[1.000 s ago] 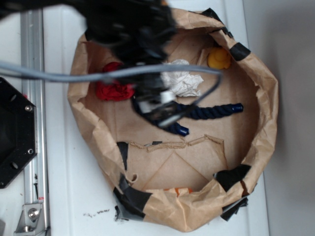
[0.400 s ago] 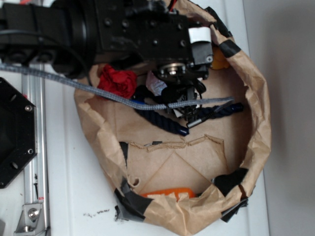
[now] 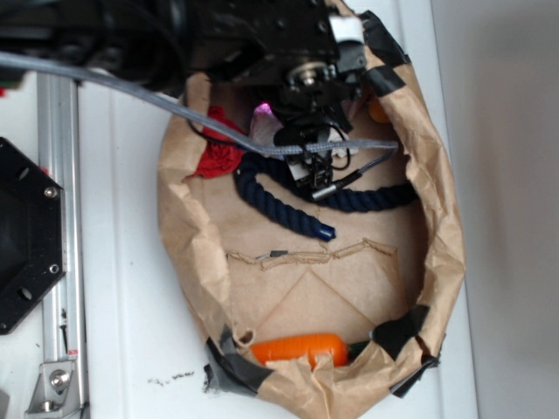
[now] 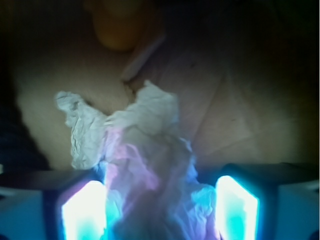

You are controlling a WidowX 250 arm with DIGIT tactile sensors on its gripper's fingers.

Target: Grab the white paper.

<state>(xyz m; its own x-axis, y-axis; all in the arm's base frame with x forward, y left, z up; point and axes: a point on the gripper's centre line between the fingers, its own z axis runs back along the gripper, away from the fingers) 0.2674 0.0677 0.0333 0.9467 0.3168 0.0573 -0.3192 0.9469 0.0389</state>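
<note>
I am straddling the white paper (image 4: 145, 170) inside the brown bag (image 3: 437, 253), end effector (image 4: 157, 205) pads apart on either side; light, soft, crushable, it should compress at its bulky middle.

A: What does the white paper (image 4: 145, 165) look like?

B: A crumpled wad, white, covered in creases and folds, with an irregular lumpy outline. One ragged flap sticks out to its left and another rises to a peak at the top. Pink and blue light tints its lower part.

A: Where does it lie?

B: Inside the brown paper bag (image 3: 441, 227), on the bag's floor near the back wall. In the wrist view it fills the lower middle of the picture. From the exterior view only a small pale sliver (image 3: 262, 118) shows; the rest is hidden.
</note>
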